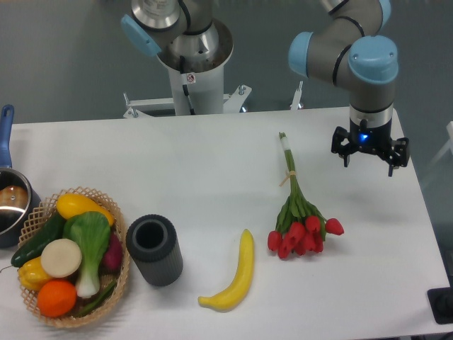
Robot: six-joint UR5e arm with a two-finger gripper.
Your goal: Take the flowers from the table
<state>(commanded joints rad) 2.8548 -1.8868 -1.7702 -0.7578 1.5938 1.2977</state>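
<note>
Looking down from the fixed camera, our only view, we see the flowers (299, 212) lying flat on the table (212, 163), right of centre. The red buds cluster at the near end, the leaves sit just behind them, and the thin stems run away from us to a pale tip toward the far edge. A tie seems to cross the stems partway up.

Our gripper (369, 157) hangs above the table to the right of the stems, apart from them and holding nothing. Its fingers point down and look spread, with a clear gap between them.

A banana (235, 275) lies near the buds on the left. A dark cylinder (154, 249) stands further left, beside a basket (42, 205) of vegetables and fruit. A pan (8, 202) shows at the left edge.

We judge the bunch light and limp. The stems would likely bend and the heavier head droop if we lift from the far tip. The buds look soft and easy to crush, so we would keep off them. The best hold seems to be across the bundled stems near the tie, where they lie tightest, with the fingers straddling them. The thin stems lie low on the table, so we would need to come down close to the surface.
</note>
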